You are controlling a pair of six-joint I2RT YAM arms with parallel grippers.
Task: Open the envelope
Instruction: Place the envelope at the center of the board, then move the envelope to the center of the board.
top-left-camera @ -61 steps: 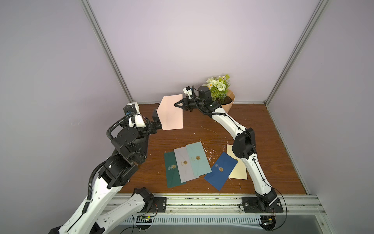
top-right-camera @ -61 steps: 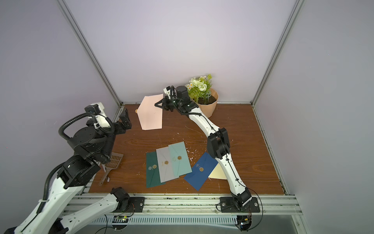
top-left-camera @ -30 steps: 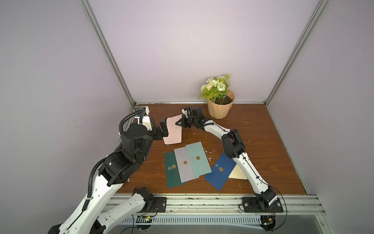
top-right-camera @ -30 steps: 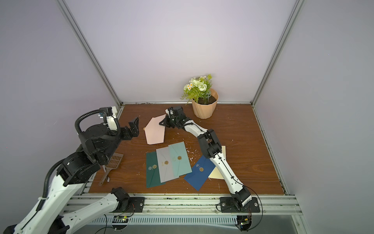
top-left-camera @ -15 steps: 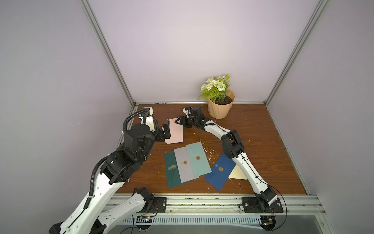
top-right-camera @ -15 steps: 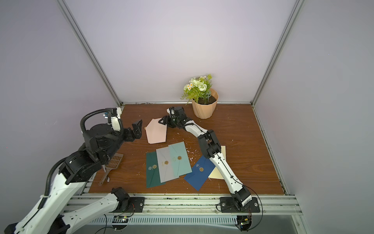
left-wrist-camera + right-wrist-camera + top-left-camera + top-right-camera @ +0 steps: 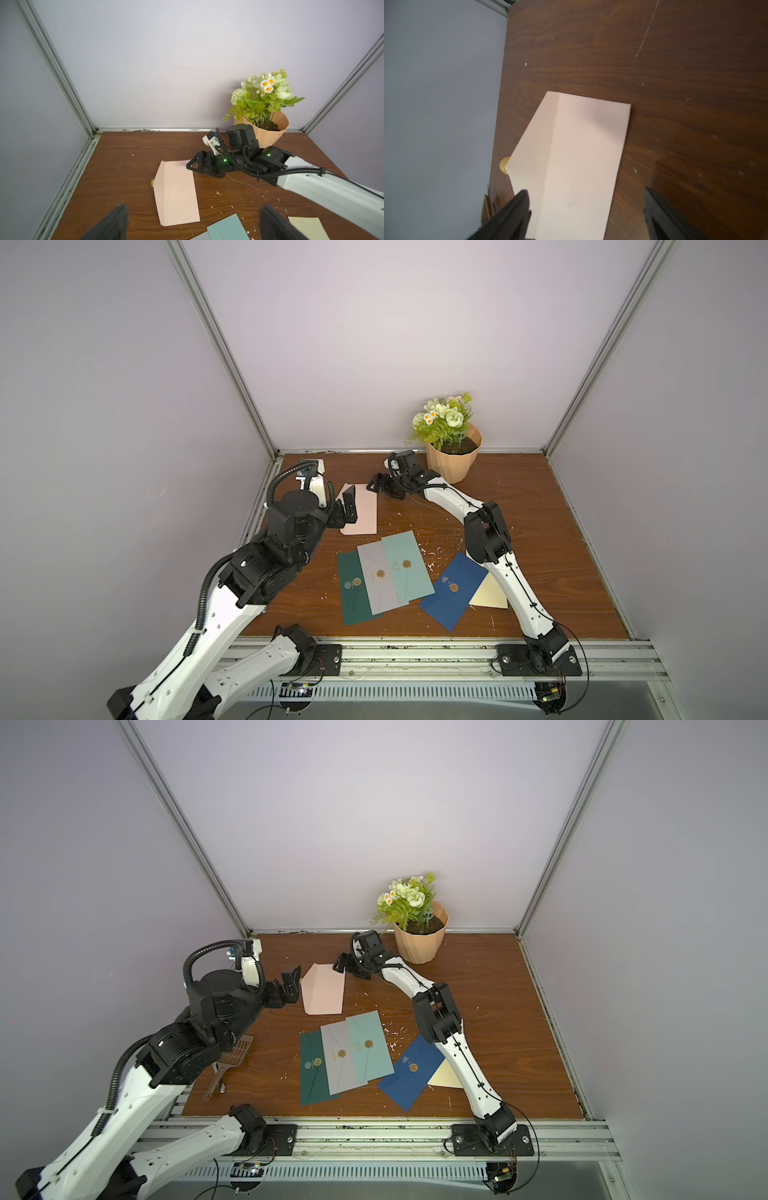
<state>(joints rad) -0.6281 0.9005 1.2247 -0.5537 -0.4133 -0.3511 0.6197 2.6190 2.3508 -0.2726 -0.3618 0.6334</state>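
Pink envelope (image 7: 323, 990) is lying open near the table's (image 7: 498, 990) back edge.
Left gripper (image 7: 291, 986), right gripper (image 7: 338, 966) are gaping; hang clear of the flap.

Envelopes (image 7: 365, 519), flowerpot (image 7: 454, 462) on wooden table (image 7: 540, 531)

The cell is enclosed by a plain lavender-grey back wall (image 7: 395, 344) at 12 o'clock and side walls (image 7: 83, 406) at 9 and 3 o'clock. Aluminium posts (image 7: 224, 352) mark the rear corners. The counter (image 7: 540, 531) is dark wood-grain with pale flecks. A potted plant (image 7: 453, 460) stands at 1 o'clock. Lighting is even.
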